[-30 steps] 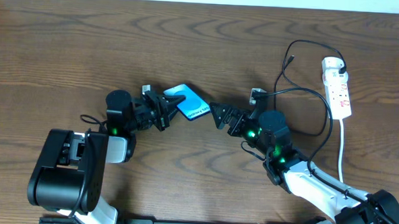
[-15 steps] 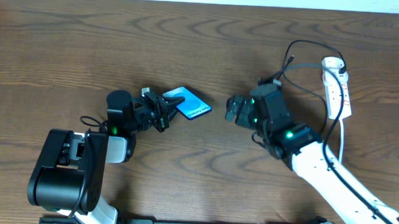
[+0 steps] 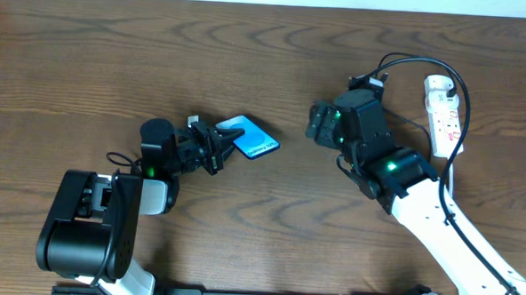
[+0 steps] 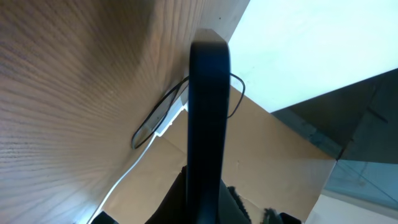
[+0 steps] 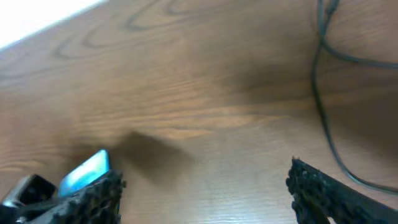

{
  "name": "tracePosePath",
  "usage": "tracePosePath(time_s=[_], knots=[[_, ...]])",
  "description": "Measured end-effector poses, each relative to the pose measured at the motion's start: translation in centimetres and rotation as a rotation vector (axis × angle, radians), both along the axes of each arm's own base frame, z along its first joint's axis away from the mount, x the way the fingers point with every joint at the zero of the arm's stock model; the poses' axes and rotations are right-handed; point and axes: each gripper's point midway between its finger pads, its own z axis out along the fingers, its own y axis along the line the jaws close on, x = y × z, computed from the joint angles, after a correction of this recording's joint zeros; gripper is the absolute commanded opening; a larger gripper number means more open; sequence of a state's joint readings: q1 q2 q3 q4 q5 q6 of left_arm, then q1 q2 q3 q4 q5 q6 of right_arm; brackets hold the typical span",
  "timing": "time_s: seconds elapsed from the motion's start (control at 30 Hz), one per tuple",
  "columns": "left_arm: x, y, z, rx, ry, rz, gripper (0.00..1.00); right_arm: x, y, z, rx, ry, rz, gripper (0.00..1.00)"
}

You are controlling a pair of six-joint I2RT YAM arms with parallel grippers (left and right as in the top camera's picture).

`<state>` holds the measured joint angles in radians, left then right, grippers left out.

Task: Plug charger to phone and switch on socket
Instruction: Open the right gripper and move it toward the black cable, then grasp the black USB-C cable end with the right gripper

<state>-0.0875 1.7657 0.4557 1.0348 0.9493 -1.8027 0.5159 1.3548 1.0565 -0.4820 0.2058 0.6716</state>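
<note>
The phone (image 3: 248,136), its cyan screen lit, is tilted up off the table left of centre. My left gripper (image 3: 217,146) is shut on its lower left end. The left wrist view shows the phone (image 4: 208,118) edge-on, rising from between the fingers of the left gripper (image 4: 208,202). My right gripper (image 3: 316,123) hovers to the phone's right, open and holding nothing. In the right wrist view the right gripper (image 5: 205,190) spans bare wood, with the phone (image 5: 87,170) at the lower left. The black charger (image 3: 418,58) loops behind my right arm. Beside it lies the white socket (image 3: 447,115).
The socket's white cord (image 3: 451,187) runs toward the front edge at the right. The charger's loop (image 5: 323,99) lies just right of my right gripper. My right arm (image 3: 420,208) crosses the table's right front.
My right arm has swung back and to the right, away from the phone and toward the charger's loop. The left gripper and the phone have stayed put.
</note>
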Motion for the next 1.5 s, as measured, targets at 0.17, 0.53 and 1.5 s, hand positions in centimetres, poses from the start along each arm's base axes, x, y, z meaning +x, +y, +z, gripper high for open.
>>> tracePosePath(time_s=[0.17, 0.53, 1.5], knots=[[-0.2, -0.1, 0.1, -0.005, 0.0, -0.013, 0.08, 0.7, -1.7, 3.1, -0.058, 0.029, -0.061, 0.83], [-0.9, -0.6, 0.3, -0.021, -0.002, -0.062, 0.07, 5.8, -2.3, 2.2, -0.195, 0.239, -0.126, 0.76], [-2.1, -1.3, 0.8, -0.052, 0.001, -0.143, 0.07, 12.4, -7.6, -18.3, -0.303, 0.535, -0.317, 0.56]])
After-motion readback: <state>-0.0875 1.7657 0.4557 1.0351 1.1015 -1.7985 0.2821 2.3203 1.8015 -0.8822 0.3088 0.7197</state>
